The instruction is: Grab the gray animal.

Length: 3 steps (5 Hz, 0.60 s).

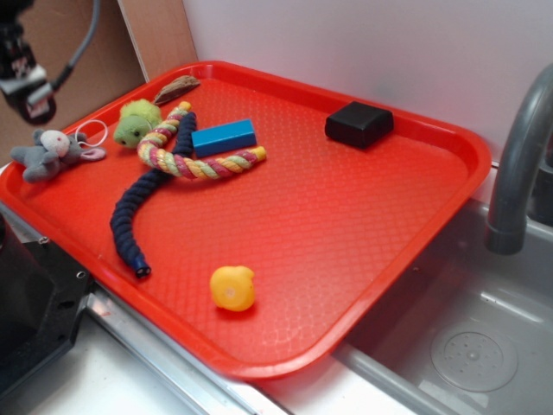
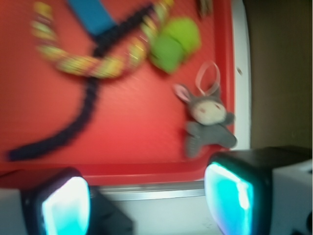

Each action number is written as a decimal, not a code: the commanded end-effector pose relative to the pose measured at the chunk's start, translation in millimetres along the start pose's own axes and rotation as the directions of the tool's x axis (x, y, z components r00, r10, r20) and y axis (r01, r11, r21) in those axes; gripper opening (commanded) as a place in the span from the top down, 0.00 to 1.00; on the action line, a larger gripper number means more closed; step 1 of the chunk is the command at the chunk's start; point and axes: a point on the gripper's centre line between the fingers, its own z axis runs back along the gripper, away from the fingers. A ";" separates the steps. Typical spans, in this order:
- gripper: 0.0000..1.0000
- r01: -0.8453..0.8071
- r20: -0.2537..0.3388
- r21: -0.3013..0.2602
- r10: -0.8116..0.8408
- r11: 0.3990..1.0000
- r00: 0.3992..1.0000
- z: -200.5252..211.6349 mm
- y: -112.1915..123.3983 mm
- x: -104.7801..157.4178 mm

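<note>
Nothing grabbed yet. Gripper (image 2: 146, 205) open and empty, above tray (image 1: 346, 225) edge. Gray plush mouse (image 2: 208, 122) untouched near left corner, beside green plush toy (image 2: 173, 44).

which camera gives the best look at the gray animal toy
The exterior view: the gray animal is sharp at the tray's left edge, beside the green plush. The wrist view shows it larger but blurred.

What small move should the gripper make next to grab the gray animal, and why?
Probably shift forward over the tray and toward the right finger's side, then descend. In the wrist view the open gripper is off the tray's rim, and the gray animal lies past it, right of centre.
</note>
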 end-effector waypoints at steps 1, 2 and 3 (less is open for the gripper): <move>0.00 0.096 0.077 -0.065 -0.091 0.993 0.993 -42.2 33.0 25.6; 0.00 0.089 0.077 -0.095 -0.082 0.992 0.994 -60.6 36.4 26.1; 0.00 0.083 0.088 -0.122 -0.073 0.989 0.993 -81.7 44.9 32.8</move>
